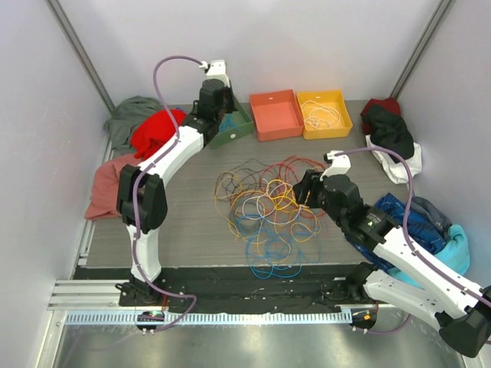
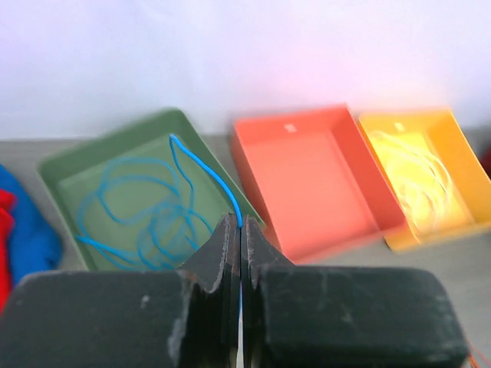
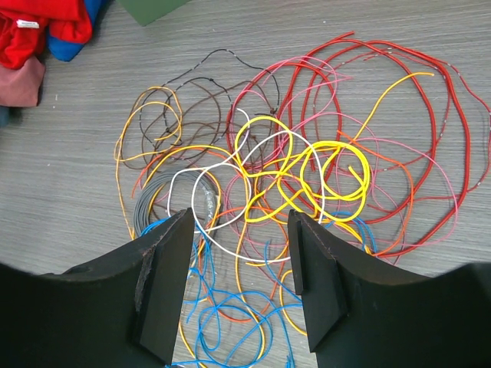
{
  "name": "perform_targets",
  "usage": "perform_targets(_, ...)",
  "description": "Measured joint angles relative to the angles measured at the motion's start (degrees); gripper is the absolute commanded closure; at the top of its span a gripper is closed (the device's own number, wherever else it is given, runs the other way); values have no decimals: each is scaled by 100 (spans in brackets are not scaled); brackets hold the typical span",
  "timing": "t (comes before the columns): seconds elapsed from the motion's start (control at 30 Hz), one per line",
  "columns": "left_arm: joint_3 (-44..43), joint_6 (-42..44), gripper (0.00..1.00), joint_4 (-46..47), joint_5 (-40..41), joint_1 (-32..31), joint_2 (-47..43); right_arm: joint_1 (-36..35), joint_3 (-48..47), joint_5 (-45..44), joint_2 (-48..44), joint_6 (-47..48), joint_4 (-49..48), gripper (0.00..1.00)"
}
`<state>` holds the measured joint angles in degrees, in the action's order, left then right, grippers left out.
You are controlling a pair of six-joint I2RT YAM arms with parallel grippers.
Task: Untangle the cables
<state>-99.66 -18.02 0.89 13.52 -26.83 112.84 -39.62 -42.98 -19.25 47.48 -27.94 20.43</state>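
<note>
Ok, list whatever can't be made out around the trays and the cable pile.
- Top view: the left arm covers part of the green tray; its contents don't fully show there.
- Left wrist view: the yellow tray is blurred; the loops of the pale cable in it can't be counted.
- Right wrist view: fingers of the right gripper cover the near part of the cable pile; the bottom edge cuts off the blue strands.

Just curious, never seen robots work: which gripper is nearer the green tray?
Left. The left gripper is right by the green tray, pinching a blue cable that coils inside it. The right gripper hangs open above the cable tangle mid-table, farther away.
</note>
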Motion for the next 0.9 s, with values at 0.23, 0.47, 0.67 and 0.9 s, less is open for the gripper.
perform_targets(0.23, -1377, 72, 100, -50, 129, 518, 977, 0, 0, -68, 122, 70, 46, 40)
perform_targets(0.47, -2437, 151, 100, 15, 175, 667, 2205, 26, -11, -149, 461, 205, 72, 40)
perform_targets(0.67, -2608, 9, 41, -98, 94, 671, 2946, 61, -111, -173, 669, 269, 81, 40)
perform_targets(0.9, -2332, 2, 0, -120, 269, 673, 2837, 76, -149, -173, 800, 278, 72, 40)
